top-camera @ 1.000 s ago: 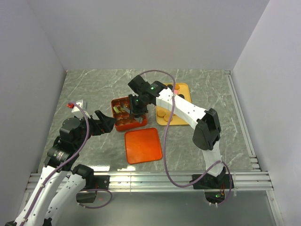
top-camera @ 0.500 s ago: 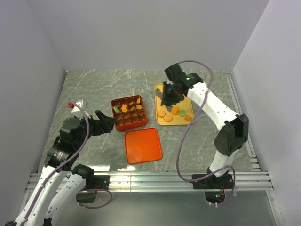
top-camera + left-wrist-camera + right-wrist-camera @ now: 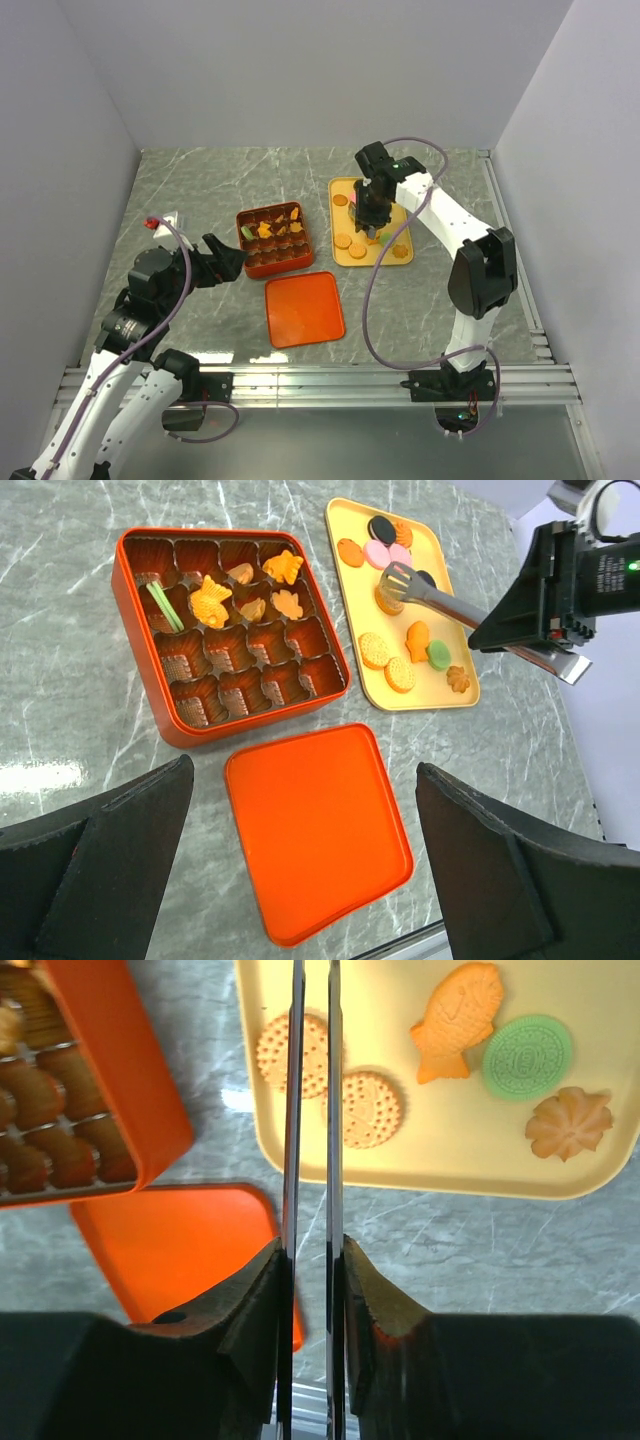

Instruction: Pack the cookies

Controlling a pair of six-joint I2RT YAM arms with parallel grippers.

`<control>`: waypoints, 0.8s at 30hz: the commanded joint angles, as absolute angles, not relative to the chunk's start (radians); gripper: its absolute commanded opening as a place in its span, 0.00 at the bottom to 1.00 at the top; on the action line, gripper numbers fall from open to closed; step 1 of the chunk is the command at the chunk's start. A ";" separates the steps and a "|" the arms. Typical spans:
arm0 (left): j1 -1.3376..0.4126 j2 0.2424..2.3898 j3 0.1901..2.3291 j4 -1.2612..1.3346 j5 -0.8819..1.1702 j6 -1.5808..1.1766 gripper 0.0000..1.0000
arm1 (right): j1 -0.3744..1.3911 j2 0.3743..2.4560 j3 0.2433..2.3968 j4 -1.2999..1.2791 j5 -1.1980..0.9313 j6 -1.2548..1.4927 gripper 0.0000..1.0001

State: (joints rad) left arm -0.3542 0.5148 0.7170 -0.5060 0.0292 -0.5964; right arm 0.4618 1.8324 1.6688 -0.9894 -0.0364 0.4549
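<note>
The right gripper [image 3: 311,1260] was clamped on metal tongs [image 3: 430,595], so their tips could reach the cookies [image 3: 375,650] on the yellow tray [image 3: 350,590], right of the part-filled box [image 3: 250,718]. The left gripper [image 3: 222,262] hung spread and empty at the near left, clear of the box and the lid [image 3: 315,830].

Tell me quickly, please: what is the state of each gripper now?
Left gripper: open, holding nothing.
Right gripper: closed on metal tongs, tips over the yellow tray.
</note>
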 commanded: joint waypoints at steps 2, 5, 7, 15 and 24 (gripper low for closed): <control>-0.357 0.526 0.745 -0.497 0.035 -0.595 1.00 | 0.456 1.819 1.732 -1.017 0.029 0.426 0.36; -0.357 0.534 0.745 -0.499 0.040 -0.594 0.99 | 0.453 1.784 1.707 -1.032 0.047 0.426 0.37; -0.357 0.537 0.744 -0.496 0.043 -0.594 0.99 | 0.454 1.757 1.660 -1.028 0.045 0.433 0.37; -0.357 0.551 0.742 -0.492 0.057 -0.589 0.99 | 0.394 1.629 1.517 -0.979 0.057 0.443 0.38; -0.357 0.549 0.744 -0.492 0.054 -0.591 0.99 | 0.296 1.736 1.658 -0.979 0.015 0.422 0.41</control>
